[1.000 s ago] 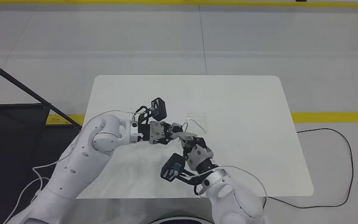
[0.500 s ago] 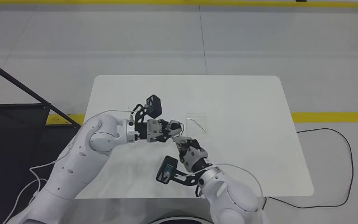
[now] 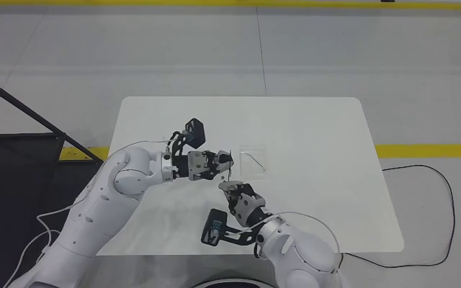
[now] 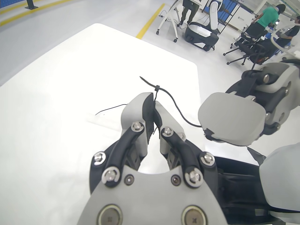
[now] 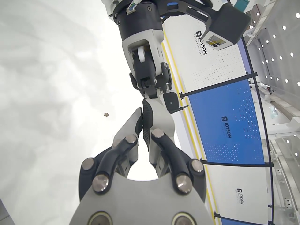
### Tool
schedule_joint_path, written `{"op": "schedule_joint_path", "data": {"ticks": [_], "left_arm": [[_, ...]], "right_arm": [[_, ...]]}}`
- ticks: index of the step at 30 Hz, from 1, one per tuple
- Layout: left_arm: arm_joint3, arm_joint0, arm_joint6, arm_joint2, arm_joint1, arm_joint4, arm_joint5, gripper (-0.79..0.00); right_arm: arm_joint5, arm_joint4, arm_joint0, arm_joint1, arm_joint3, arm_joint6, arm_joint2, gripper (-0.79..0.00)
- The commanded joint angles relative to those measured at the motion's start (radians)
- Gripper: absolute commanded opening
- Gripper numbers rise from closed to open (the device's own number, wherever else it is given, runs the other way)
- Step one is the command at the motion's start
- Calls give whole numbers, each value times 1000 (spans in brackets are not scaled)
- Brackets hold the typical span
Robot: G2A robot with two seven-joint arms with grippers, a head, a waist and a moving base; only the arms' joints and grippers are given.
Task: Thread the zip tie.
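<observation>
A thin black zip tie (image 4: 174, 102) hangs in the air between my two grippers over the white table (image 3: 324, 129). My left gripper (image 4: 153, 101) is shut on it just below its head (image 4: 156, 87). The strap runs through the head, and its tip (image 4: 141, 78) pokes out beyond. From the head the strap curves over to my right gripper (image 5: 143, 112), which is shut on the other end. In the top view the left gripper (image 3: 223, 159) and right gripper (image 3: 229, 188) sit close together at the table's middle left, with the zip tie (image 3: 229, 173) between them.
A second zip tie (image 3: 253, 158) lies on a small clear sheet (image 4: 100, 118) on the table just right of the grippers. A tiny brown speck (image 5: 106, 114) lies on the tabletop. The table's right half and far side are bare.
The right gripper has drawn back toward the table's near edge and away from the left gripper. The left gripper has shifted slightly toward the far side.
</observation>
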Motion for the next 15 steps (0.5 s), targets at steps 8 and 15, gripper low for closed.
{"op": "schedule_joint_path", "data": {"ticks": [8,15], "left_arm": [[-14,3,14,0,1,62,-3,-785],[-24,14,53,-1,-1,107,2,-785]], "right_arm": [[79,61,-14,-2,-13,-5,30,-785],[109,86,-23,-2,-15,-7,42,-785]]}}
